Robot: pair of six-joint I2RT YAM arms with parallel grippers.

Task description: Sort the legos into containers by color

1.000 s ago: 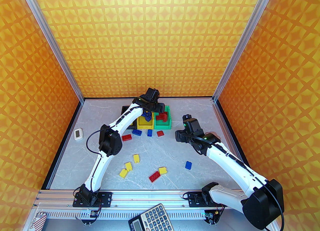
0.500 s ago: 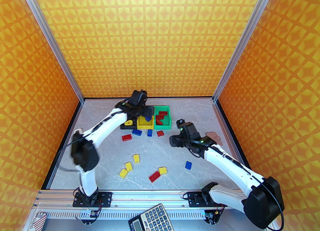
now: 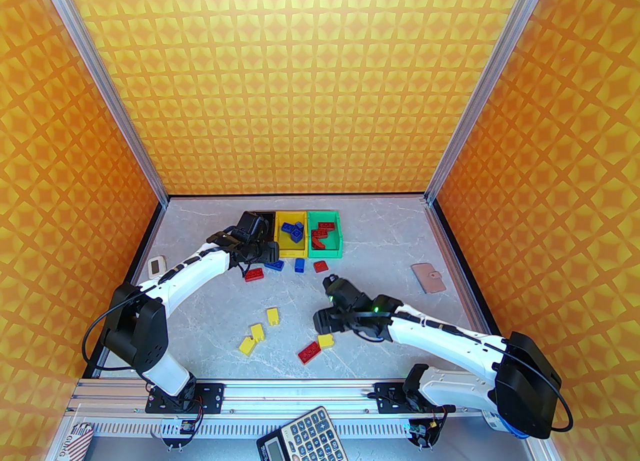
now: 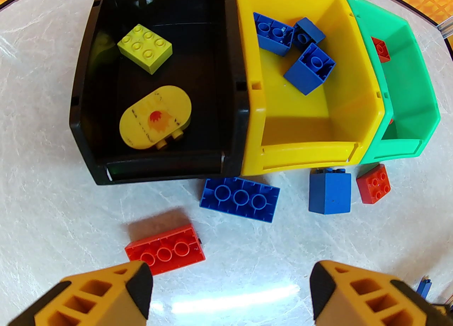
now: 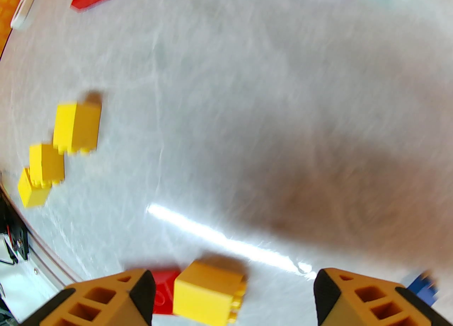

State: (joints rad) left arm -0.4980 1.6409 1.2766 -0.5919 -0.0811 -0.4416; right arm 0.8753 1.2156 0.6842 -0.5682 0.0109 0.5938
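Both arms have been drawn back from the bins since a second ago: the left gripper now hangs over the table just in front of them, and the right gripper has been swung down to mid-table. The black bin, yellow bin and green bin are set side by side, touching. Both pairs of jaws are held spread, with nothing gripped. A red brick is seen just ahead of one left-gripper finger. A yellow brick, blurred, is seen between the right jaws, close to one finger.
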